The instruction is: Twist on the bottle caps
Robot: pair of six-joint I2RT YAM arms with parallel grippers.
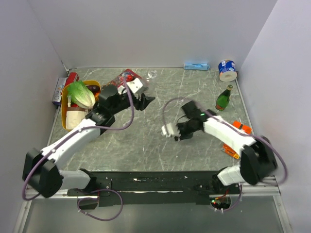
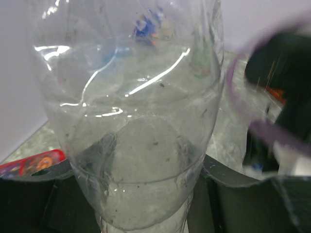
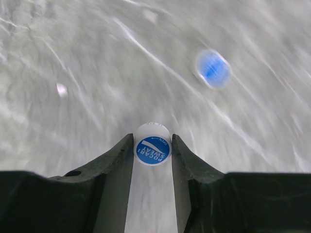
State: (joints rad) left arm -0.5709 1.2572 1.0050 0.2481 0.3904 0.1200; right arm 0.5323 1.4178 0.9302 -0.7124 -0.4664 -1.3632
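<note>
In the left wrist view a transparent bottle (image 2: pixel 141 121) fills the frame, gripped low down between my left gripper's (image 2: pixel 146 204) dark fingers (image 2: pixel 29 204). In the top view the left gripper (image 1: pixel 146 101) is left of the table's centre, and the held bottle is just visible there. My right gripper (image 3: pixel 152 160) is shut on a small blue-topped cap (image 3: pixel 152 150) above the table. A second blue cap (image 3: pixel 212 68) lies blurred on the table beyond it. In the top view the right gripper (image 1: pixel 183 130) is near the centre.
A green glass bottle (image 1: pixel 223 98) and a blue-and-white tin (image 1: pixel 227 70) stand at the back right, with a blue packet (image 1: pixel 196 66) by the wall. A yellow bowl (image 1: pixel 64 121) with lettuce, a red can (image 1: pixel 71 77) and a red packet (image 1: pixel 124 76) are at the left. Orange items (image 1: pixel 241 127) lie at the right.
</note>
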